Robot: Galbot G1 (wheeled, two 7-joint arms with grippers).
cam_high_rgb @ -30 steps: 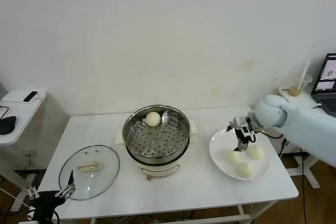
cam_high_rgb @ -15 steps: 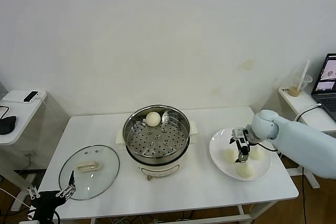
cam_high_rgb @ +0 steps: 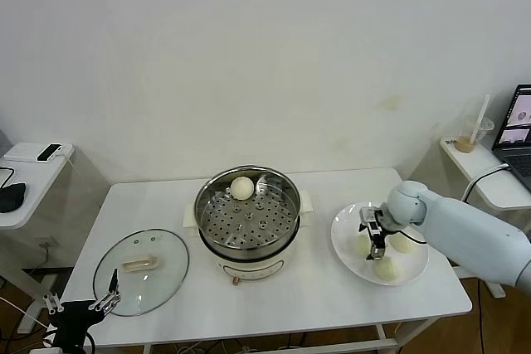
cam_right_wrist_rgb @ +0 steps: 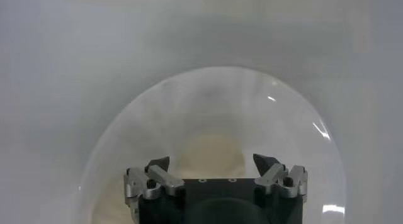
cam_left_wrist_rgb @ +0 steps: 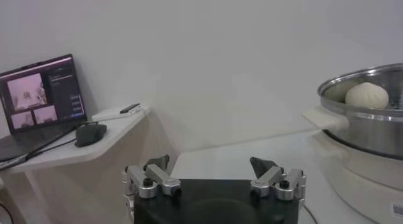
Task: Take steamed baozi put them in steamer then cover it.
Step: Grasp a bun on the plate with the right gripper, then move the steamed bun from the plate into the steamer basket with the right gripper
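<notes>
Nearest the robot, at the front left corner of the white table point(cam_high_rgb: 332, 304), the left gripper point(cam_high_rgb: 80, 307) is parked well above the table top, its dark fingers spread wide with nothing between them. Just beyond it the cover point(cam_high_rgb: 141, 269) lies flat on the tabletop: a round disc of clear glass in a thin metal rim, with a cream-white bar handle at its middle. Across the table, on the right, a flat glossy white plate point(cam_high_rgb: 344, 246) carries three steamed baozi point(cam_high_rgb: 386, 268), smooth, round and cream-white, set close together. The right gripper point(cam_high_rgb: 375, 232) is low over the plate, pointing down at the bun nearest the steamer, jaws fully apart on either side and gripping nothing; in the right wrist view that pale bun point(cam_right_wrist_rgb: 211, 156) sits between the two open finger tips. At the table's centre stands the steamer point(cam_high_rgb: 247, 205), a shiny stainless-steel basket with a perforated floor on a white electric pot base, uncovered. A fourth steamed bun point(cam_high_rgb: 241, 187) rests inside it against the far wall.
</notes>
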